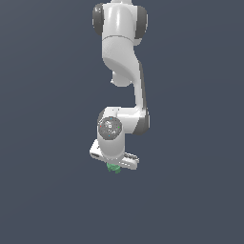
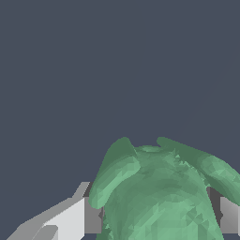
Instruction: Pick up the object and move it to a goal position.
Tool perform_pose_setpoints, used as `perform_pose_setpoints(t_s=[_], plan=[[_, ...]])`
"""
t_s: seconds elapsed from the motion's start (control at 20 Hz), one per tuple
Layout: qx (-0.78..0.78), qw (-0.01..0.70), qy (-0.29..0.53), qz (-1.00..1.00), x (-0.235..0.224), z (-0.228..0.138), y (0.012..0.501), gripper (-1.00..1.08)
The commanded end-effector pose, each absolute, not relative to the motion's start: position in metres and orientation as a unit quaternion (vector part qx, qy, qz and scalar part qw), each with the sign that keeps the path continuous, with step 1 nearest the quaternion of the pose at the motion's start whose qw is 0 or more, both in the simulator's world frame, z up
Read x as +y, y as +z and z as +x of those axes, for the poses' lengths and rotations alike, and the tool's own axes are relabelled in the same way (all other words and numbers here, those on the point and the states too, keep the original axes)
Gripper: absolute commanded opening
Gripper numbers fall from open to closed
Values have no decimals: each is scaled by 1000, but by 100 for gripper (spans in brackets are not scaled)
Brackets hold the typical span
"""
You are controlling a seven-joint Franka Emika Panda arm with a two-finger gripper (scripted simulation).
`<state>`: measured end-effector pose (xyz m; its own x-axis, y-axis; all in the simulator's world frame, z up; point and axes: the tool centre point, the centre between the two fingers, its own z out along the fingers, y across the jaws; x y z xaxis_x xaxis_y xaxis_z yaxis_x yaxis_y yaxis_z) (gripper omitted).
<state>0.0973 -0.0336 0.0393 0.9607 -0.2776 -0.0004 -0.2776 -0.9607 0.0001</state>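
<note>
I see my white two-finger gripper (image 2: 157,218) clamped on the small bumpy bright-green object (image 2: 161,197), which sits between its grey pads (image 2: 93,216).

Glossy white rounded arm (image 1: 122,43) with dark grey joint bands and grey-padded jaws.

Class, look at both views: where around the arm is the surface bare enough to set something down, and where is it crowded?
Bare grey surface lies on every side of the arm. The only crowded spot is directly beneath the pincer, where the green object sits between its fingers.
</note>
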Motion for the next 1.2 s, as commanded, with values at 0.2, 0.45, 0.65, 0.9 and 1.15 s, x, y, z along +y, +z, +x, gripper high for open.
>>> perform_pose_setpoints(t_s=[0.2,0.45,0.65,0.9,1.15], plan=[[-140,0,0,990,-34,97,40,-100],[-140,0,0,990,-31,94,45,-100],[-140,0,0,990,-26,88,55,-100],[-140,0,0,990,-16,76,76,-100],[-140,0,0,990,-2,57,107,-100]])
